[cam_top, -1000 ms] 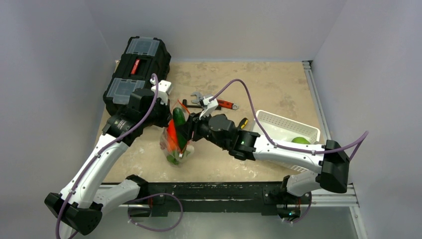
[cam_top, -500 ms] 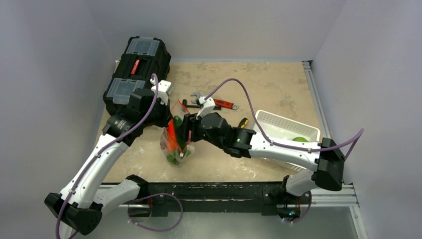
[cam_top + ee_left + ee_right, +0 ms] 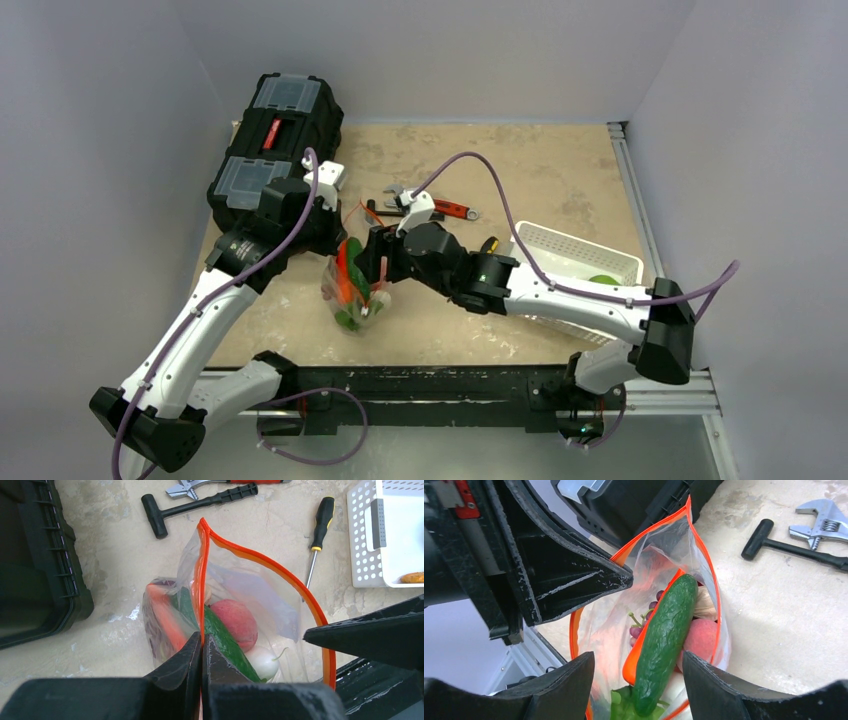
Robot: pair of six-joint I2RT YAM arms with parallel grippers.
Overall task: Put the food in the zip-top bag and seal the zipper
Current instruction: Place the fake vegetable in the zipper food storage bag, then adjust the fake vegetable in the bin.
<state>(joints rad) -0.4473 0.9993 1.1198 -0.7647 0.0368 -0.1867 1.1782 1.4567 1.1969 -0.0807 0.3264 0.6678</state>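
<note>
Cucumber (image 3: pixel 669 625) under right claw (image 3: pixel 638 661) (inside zip-top bag (image 3: pixel 650 550))

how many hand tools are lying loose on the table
3: the wrench and black hammer lie beyond the bag, the screwdriver beside the white basket. Others may be hidden.

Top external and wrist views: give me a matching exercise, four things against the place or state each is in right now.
Things:
1. cucumber
2. left pincer
3. screwdriver
4. right pincer

Place or state:
a. lying on the table, between the zip-top bag and the white basket
b. shut on the zipper
c. open, over the bag's mouth
d. inside the bag

Pairs: 1-d, 2-b, 3-a, 4-c
</note>
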